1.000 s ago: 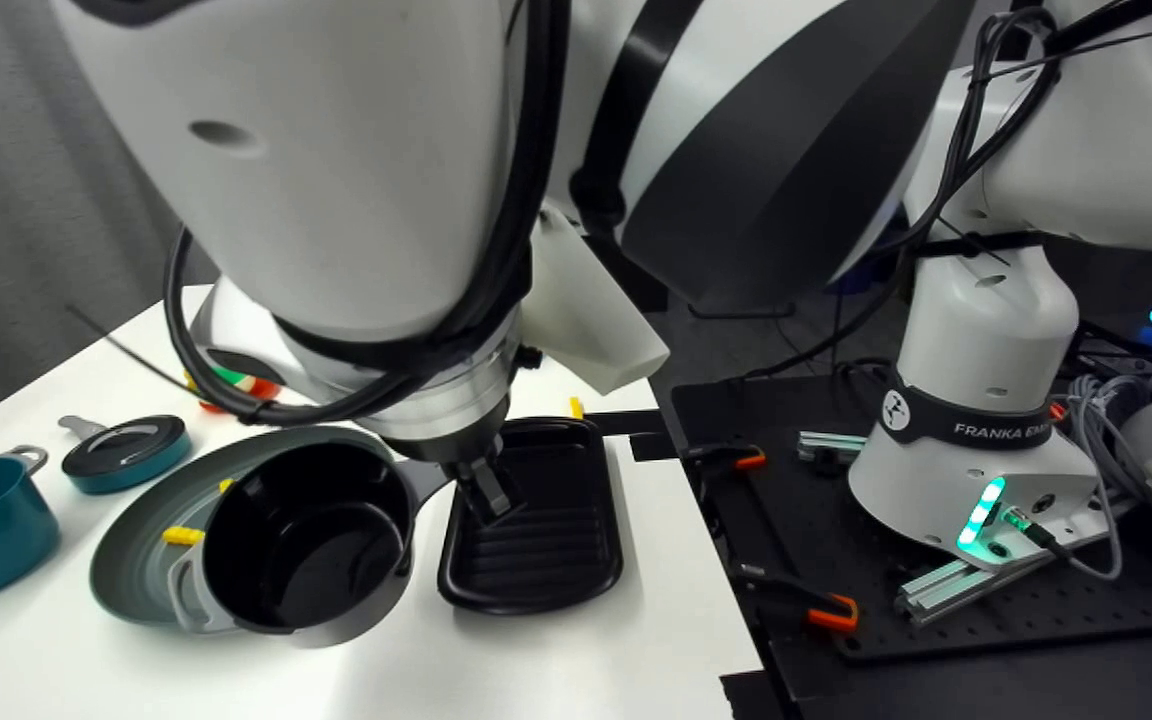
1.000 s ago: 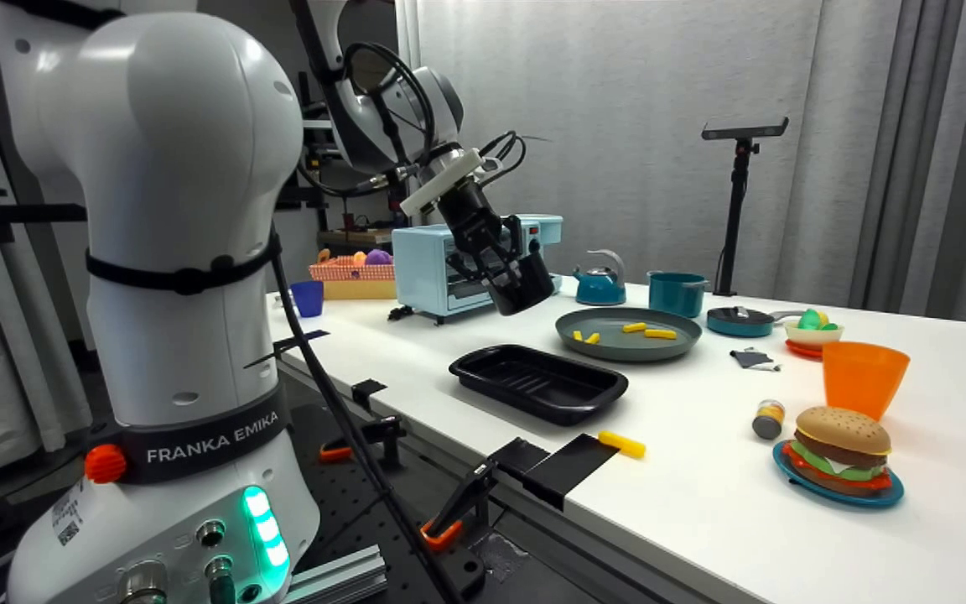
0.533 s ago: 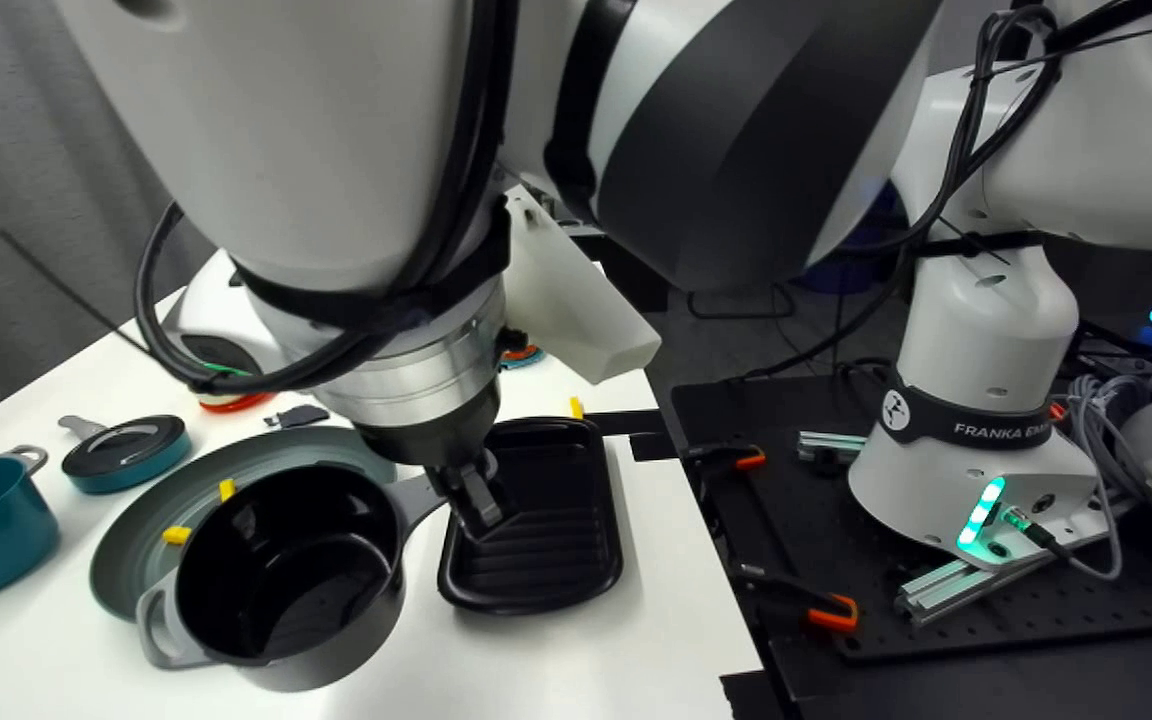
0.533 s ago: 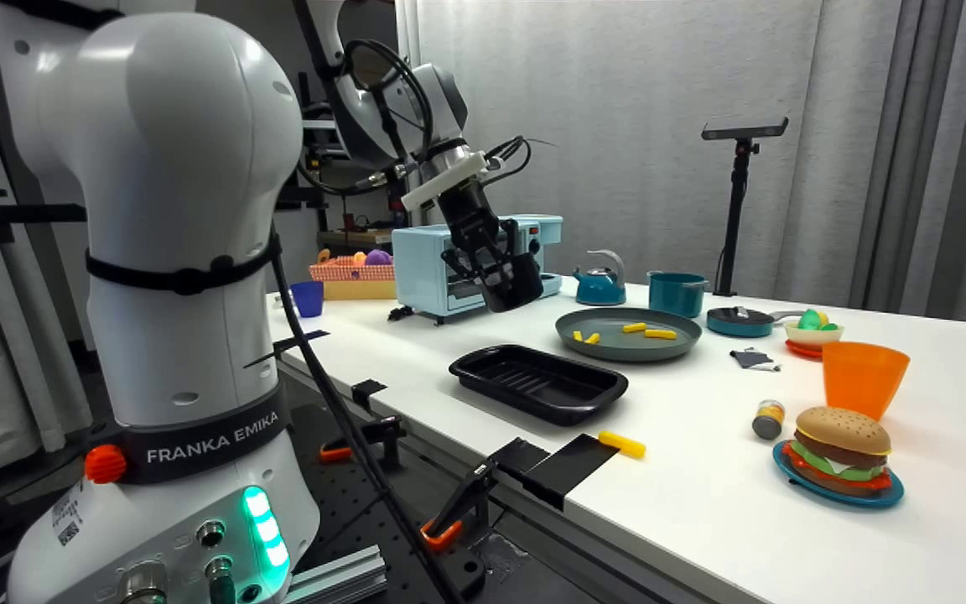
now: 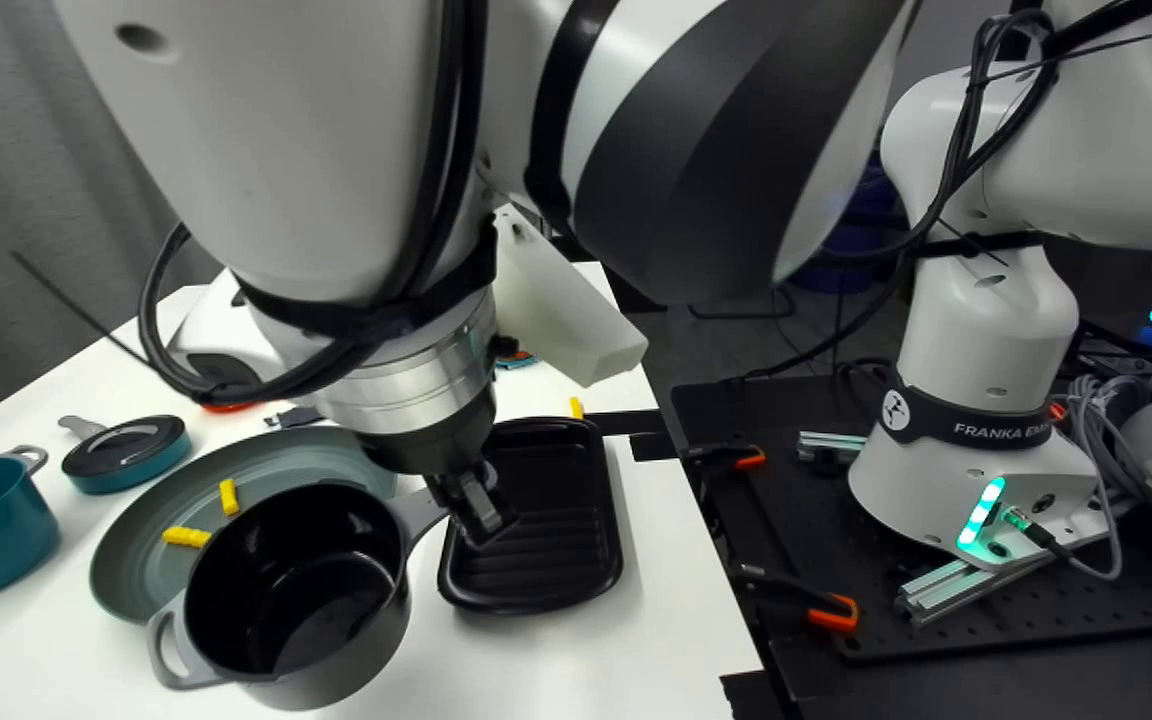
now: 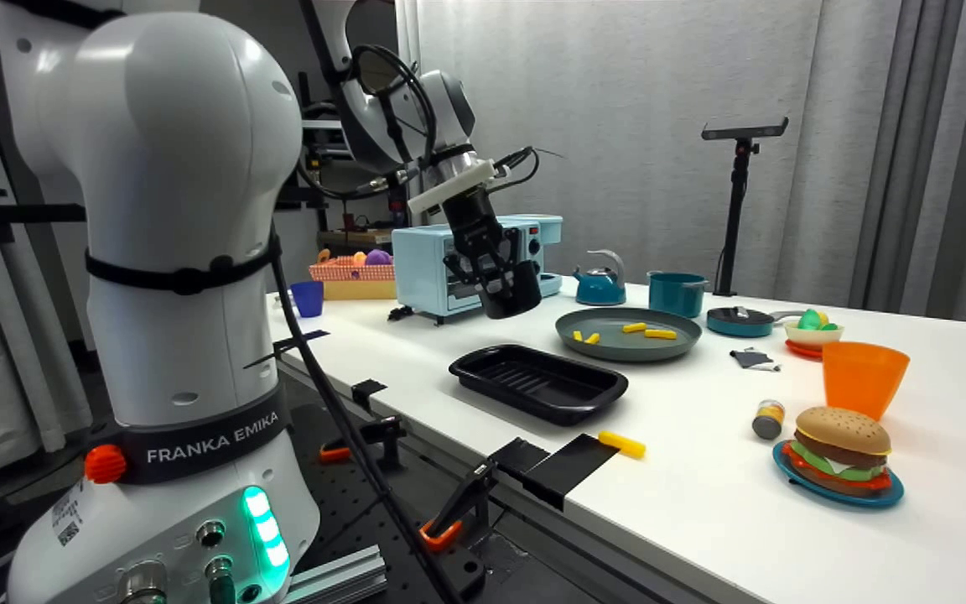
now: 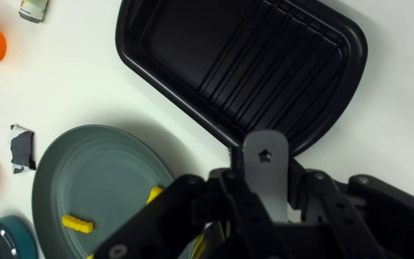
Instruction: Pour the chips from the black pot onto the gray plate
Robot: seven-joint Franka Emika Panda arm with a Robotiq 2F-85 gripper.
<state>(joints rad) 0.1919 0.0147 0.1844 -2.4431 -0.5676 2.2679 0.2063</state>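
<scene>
The black pot (image 5: 296, 590) hangs above the table beside the gray plate (image 5: 131, 565), and in an exterior view it overlaps the plate's near edge. It is slightly tilted, and no chips show in the visible part of its inside. It also shows in an exterior view (image 6: 518, 292). My gripper (image 7: 264, 154) is shut on the pot's gray handle (image 7: 266, 176). Yellow chips (image 6: 660, 334) lie on the gray plate (image 6: 609, 348); some also show in the wrist view (image 7: 77, 223). One more chip (image 6: 621, 445) lies on the table near the black tape.
A black ribbed grill pan (image 6: 537, 382) sits right below the gripper. A teal pot (image 6: 676, 294), a teal lidded pan (image 6: 739, 321) and a kettle (image 6: 600, 281) stand beyond the plate. A light-blue toaster oven (image 6: 424, 268) is behind the arm. An orange cup (image 6: 864, 377) and a toy burger (image 6: 842, 449) stand farther along.
The pot has turned back toward upright and moved slightly away from the plate and lower. The handle stays in the gripper. The chips on the plate have not moved.
</scene>
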